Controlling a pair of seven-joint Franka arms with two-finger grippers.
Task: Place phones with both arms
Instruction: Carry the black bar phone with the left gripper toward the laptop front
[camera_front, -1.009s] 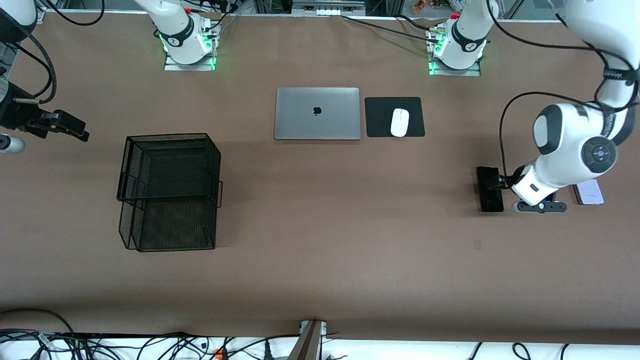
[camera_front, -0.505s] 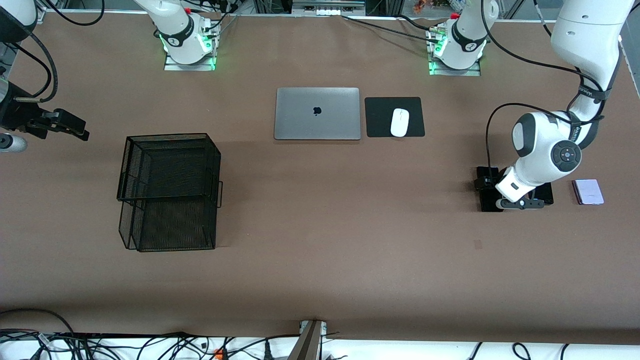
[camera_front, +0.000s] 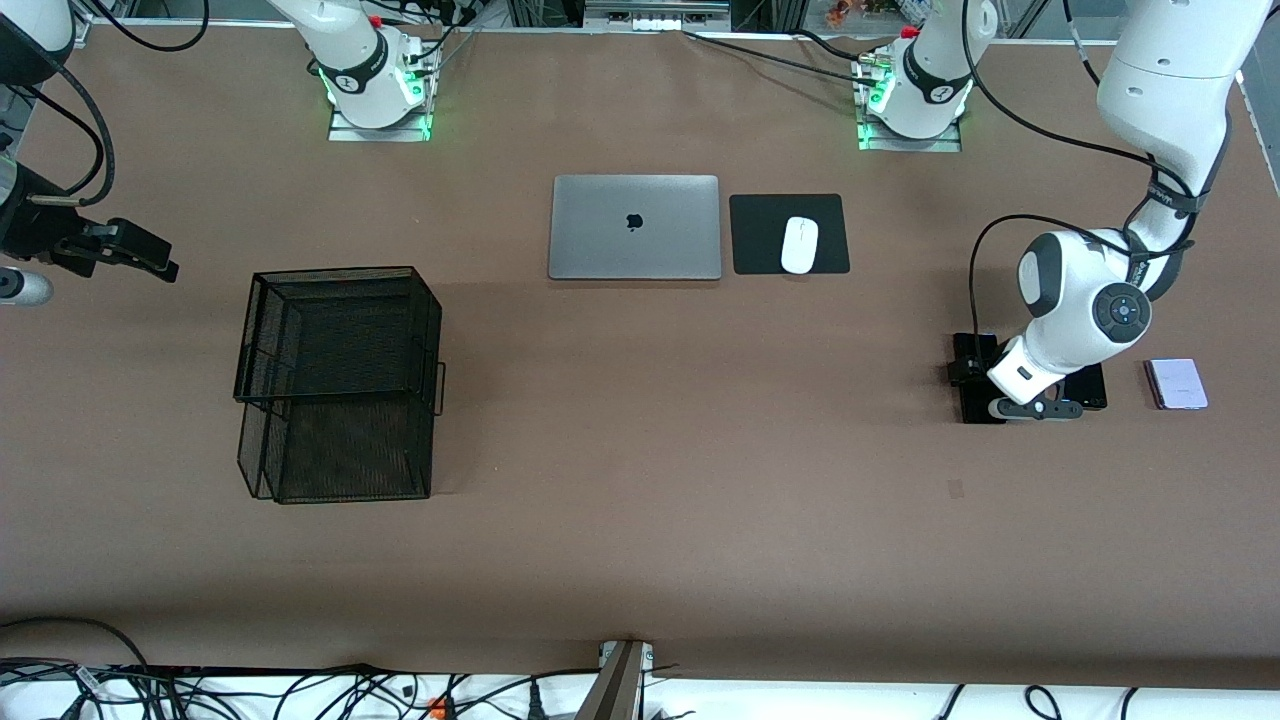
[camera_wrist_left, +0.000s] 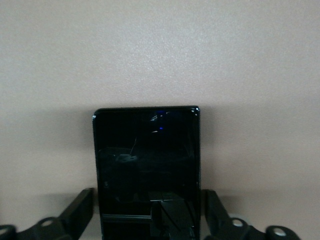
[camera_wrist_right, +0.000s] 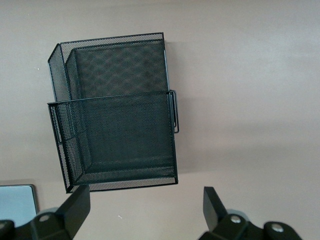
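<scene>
The long black phone (camera_wrist_left: 147, 170) is straddled on the worktop (camera_front: 640, 520) by the left end effector (camera_wrist_left: 147, 212), fingers apart and not yet clamped. A firm closure, then a lift, is judged next. The right end effector (camera_wrist_right: 145, 210) waits spread above the mesh basket (camera_wrist_right: 117, 112).

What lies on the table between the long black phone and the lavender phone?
In the front view, the small black phone lies between the long black phone and the lavender phone, partly covered by the left gripper.

My table (camera_front: 640, 560) is covered in plain brown, evenly lit; black cables (camera_front: 300, 690) tangle along a white strip at its nearer edge.
</scene>
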